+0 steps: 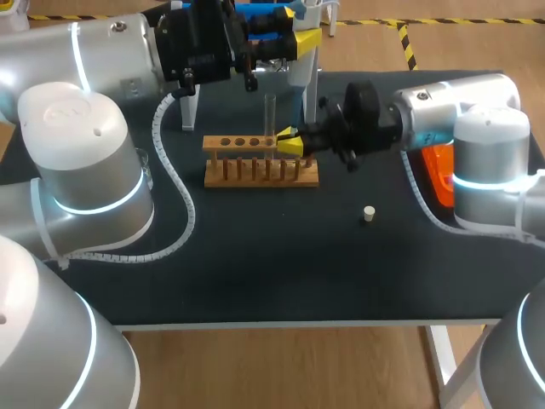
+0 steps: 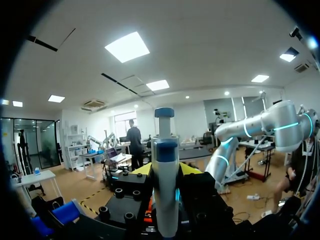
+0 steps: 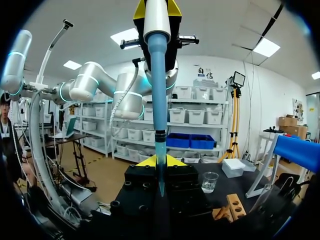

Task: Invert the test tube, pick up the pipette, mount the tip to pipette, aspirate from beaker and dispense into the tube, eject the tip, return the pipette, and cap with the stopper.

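Note:
My left gripper [image 1: 296, 30] is at the back of the table, shut on a white and blue pipette [image 1: 271, 40] that hangs upright between its fingers [image 2: 165, 170]. Its blue tip [image 3: 159, 100] points straight down from the left gripper [image 3: 157, 10] to the fingertips of my right gripper [image 3: 160, 161]. The right gripper [image 1: 288, 141] is just beside a clear test tube [image 1: 270, 115], which stands upright at the right end of the wooden rack [image 1: 255, 175]. A small white stopper [image 1: 369, 213] lies on the mat to the right of the rack. Beyond the rack [image 3: 232, 204] stands a glass beaker [image 3: 210, 181].
A white pipette stand [image 1: 306, 72] rises behind the rack, close to the left gripper. An orange object [image 1: 438, 175] lies at the table's right side, partly behind my right arm. A white spiral cable [image 1: 174, 183] trails over the mat left of the rack.

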Tool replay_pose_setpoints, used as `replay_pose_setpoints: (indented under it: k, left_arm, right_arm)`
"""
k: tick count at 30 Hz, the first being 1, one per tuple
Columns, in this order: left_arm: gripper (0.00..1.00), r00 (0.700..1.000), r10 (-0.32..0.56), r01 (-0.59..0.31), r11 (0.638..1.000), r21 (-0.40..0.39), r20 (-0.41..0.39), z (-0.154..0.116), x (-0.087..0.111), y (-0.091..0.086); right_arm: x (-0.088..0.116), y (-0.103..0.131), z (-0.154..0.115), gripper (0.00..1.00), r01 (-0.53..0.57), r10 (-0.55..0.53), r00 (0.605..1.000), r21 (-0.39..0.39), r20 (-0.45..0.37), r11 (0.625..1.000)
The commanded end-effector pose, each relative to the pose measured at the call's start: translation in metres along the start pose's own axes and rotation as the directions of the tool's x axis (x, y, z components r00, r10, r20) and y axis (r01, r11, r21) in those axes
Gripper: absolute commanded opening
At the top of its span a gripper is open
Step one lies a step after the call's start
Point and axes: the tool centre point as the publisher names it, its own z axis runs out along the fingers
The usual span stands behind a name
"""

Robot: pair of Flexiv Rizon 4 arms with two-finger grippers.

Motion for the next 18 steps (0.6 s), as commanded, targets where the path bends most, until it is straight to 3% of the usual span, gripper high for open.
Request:
replay_pose_setpoints:
  k: [1,2,3,18]
  left_arm:
    - [0.00,1.000,0.001,-0.001,1.000,-0.001,-0.002,-0.001,0.000,0.011]
    - [0.00,1.000,0.001,-0.001,1.000,-0.001,-0.002,-0.001,0.000,0.011]
    - [0.00,1.000,0.001,-0.001,1.000,-0.001,-0.002,-0.001,0.000,0.011]
    - [0.00,1.000,0.001,-0.001,1.000,-0.001,-0.002,-0.001,0.000,0.011]
  right_arm:
    - [0.004,0.008,-0.001,0.65,-0.011,0.011,1.000,0.007,0.002,1.000]
    - [0.004,0.007,-0.001,0.98,-0.011,0.011,1.000,0.008,0.003,1.000]
    - [0.005,0.006,-0.001,1.00,-0.012,0.012,1.000,0.008,0.003,1.000]
    - [0.020,-0.020,-0.024,1.00,-0.045,0.044,0.999,0.053,0.007,0.998]
